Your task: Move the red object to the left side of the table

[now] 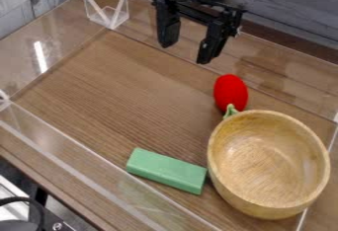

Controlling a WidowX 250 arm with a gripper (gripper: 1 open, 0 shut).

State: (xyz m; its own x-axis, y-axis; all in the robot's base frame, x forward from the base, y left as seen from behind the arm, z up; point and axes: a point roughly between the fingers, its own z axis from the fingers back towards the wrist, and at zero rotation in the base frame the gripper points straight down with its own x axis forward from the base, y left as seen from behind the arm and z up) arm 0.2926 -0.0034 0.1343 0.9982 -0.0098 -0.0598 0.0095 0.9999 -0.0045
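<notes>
The red object (230, 92) is a small rounded bright-red toy fruit with a light-green end. It lies on the brown wood-grain table (119, 107), touching or nearly touching the far rim of the wooden bowl. My black gripper (189, 39) hangs above the table at the back, behind and a little left of the red object. Its two fingers stand wide apart with nothing between them.
A light wooden bowl (270, 162) sits at the front right. A flat green rectangular block (168, 170) lies near the front edge, left of the bowl. Low clear acrylic walls (53, 52) edge the table, with a folded clear piece (106, 13) at the back left.
</notes>
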